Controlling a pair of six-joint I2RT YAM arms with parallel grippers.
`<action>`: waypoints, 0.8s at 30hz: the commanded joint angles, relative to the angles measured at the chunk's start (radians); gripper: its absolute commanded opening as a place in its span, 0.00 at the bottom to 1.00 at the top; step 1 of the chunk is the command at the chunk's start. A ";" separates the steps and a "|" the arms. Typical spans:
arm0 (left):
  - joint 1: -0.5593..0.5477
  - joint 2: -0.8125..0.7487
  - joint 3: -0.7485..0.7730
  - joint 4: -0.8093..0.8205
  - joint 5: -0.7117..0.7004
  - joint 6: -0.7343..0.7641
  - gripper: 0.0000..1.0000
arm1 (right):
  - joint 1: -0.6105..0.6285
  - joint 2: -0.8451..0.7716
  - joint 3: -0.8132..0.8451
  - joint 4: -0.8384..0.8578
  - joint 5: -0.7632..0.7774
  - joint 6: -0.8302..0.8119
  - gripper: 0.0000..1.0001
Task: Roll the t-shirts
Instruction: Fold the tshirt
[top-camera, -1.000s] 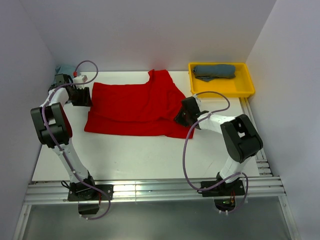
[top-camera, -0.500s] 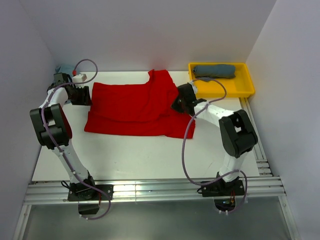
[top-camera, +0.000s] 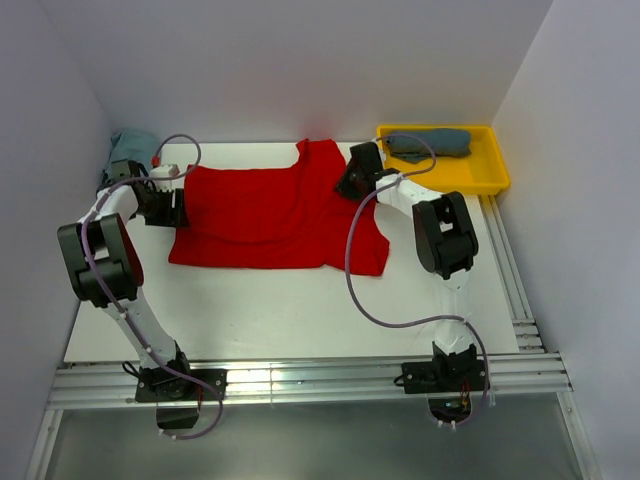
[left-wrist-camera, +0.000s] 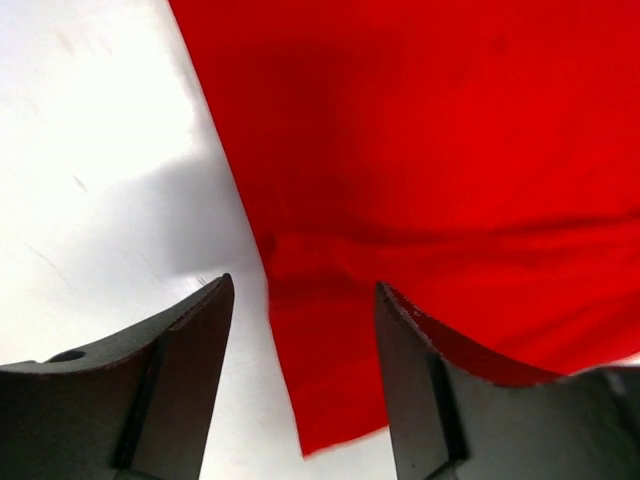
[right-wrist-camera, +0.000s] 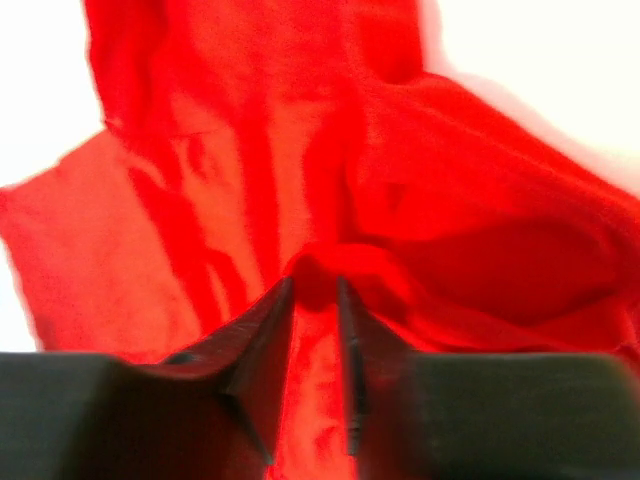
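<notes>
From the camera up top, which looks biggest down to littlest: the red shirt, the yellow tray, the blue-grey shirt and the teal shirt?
1. red t-shirt
2. yellow tray
3. blue-grey t-shirt and teal t-shirt: too alike to rank, and the teal one is partly hidden.

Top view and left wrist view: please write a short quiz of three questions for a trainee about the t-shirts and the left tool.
1. True or false: the blue-grey t-shirt lies in the yellow tray.
2. The left tool is: A) open, astride an edge of the red t-shirt; B) shut on cloth; C) inside the tray.
3. What colour is the corner t-shirt at the far left?
Key: 1 true; 2 A; 3 pale teal.
</notes>
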 joint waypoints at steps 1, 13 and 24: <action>0.000 -0.104 -0.051 -0.016 0.020 0.040 0.65 | -0.003 0.000 0.033 0.004 -0.031 -0.027 0.38; 0.106 -0.217 -0.097 -0.211 0.130 0.187 0.75 | -0.006 -0.414 -0.354 -0.002 0.098 -0.040 0.63; 0.052 -0.079 0.074 -0.227 0.247 0.182 0.72 | 0.001 -0.865 -0.954 0.088 0.101 0.083 0.62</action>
